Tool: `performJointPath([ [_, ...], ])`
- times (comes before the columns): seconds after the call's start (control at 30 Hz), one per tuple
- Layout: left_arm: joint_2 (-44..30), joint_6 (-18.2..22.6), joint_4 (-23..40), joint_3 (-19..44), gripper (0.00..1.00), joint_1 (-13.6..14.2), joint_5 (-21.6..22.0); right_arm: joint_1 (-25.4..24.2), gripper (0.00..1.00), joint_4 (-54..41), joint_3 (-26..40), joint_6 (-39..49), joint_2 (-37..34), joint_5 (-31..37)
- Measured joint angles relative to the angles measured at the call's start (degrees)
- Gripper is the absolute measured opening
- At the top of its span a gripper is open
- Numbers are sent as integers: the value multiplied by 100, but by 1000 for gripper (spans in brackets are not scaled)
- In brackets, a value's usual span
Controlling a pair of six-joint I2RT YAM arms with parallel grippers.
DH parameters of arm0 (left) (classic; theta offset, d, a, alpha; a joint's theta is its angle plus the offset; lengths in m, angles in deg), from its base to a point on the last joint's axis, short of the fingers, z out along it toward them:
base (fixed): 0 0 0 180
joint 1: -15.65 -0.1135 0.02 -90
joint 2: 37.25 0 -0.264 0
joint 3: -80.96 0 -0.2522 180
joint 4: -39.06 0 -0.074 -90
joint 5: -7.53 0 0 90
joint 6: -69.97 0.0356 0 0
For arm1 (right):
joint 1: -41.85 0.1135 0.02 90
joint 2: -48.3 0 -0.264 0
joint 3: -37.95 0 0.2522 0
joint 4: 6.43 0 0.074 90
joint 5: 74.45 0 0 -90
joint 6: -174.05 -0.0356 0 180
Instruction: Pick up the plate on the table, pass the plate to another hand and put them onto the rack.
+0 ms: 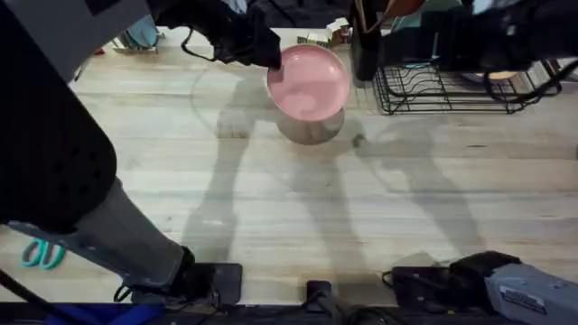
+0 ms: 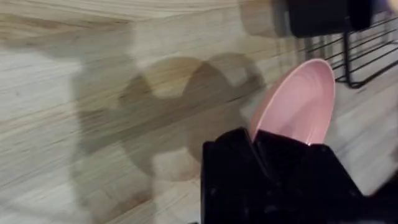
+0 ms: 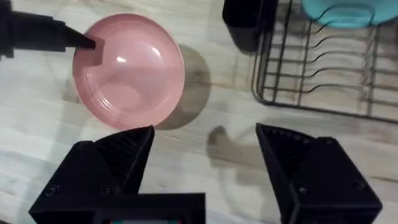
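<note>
- The left hand [image 1: 271, 56] grips the pink plate [image 1: 309, 81] by its rim, its black fingers [image 3: 93, 43] pinched on the edge nearest that arm.
- The plate hangs in the air above the pale wood surface [image 1: 271, 181], tilted, with its shadow on the planks under it.
- The right hand [image 3: 205, 149] hovers just beside the plate, spread wide with nothing in it.
- The black wire rack [image 1: 442, 90] stands on the surface close to the plate's right; a teal plate [image 3: 339, 12] sits in it.
</note>
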State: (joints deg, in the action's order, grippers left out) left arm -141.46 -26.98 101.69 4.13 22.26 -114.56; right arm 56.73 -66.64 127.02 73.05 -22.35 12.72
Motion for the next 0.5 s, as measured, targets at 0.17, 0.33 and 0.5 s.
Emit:
performJointPath([
  [0.17,1,-121,0,0,41,-269,-607,71,996,53,0,-930,-232,-2],
  [0.33,1,-168,-2,0,41,-416,-1015,162,995,247,0,-1468,-389,-2],
  [0.5,1,-170,0,0,41,-428,-1222,436,995,595,0,-1650,-498,0],
])
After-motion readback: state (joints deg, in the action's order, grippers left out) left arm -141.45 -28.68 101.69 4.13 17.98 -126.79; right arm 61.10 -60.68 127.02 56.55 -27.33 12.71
